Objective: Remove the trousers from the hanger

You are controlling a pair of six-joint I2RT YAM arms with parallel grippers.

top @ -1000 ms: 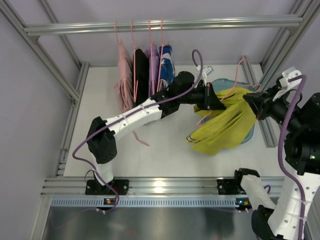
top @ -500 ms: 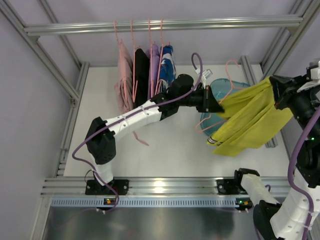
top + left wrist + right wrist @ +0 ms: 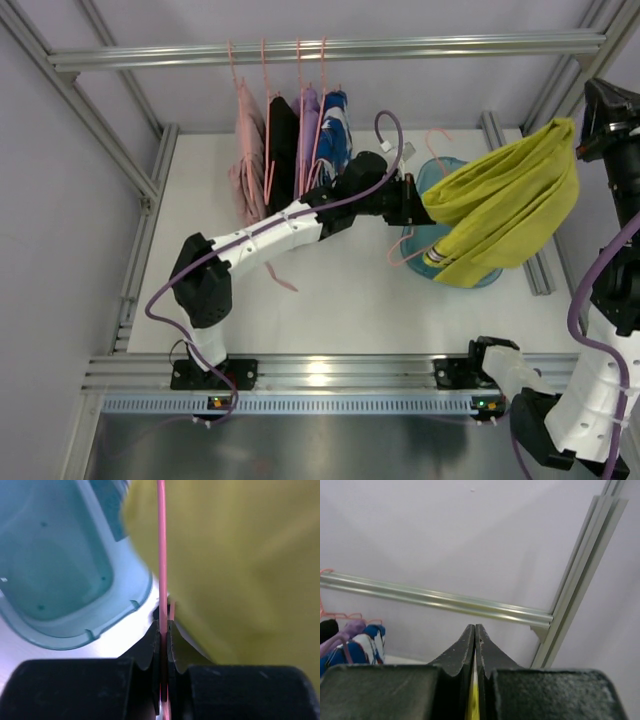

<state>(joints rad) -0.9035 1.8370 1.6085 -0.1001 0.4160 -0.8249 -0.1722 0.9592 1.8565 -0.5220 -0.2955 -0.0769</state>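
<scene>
Pink wire hanger (image 3: 161, 540), pinched in closed left jaws, runs near-to-far, hook farthest; closed right jaws are empty, near yellow trousers (image 3: 510, 200) aloft

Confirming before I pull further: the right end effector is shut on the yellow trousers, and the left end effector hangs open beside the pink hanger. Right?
No: the left end effector is shut on the pink hanger, its wire pinched between the jaws, as the left wrist view shows. The right end effector is shut too, but not on the yellow trousers.
</scene>
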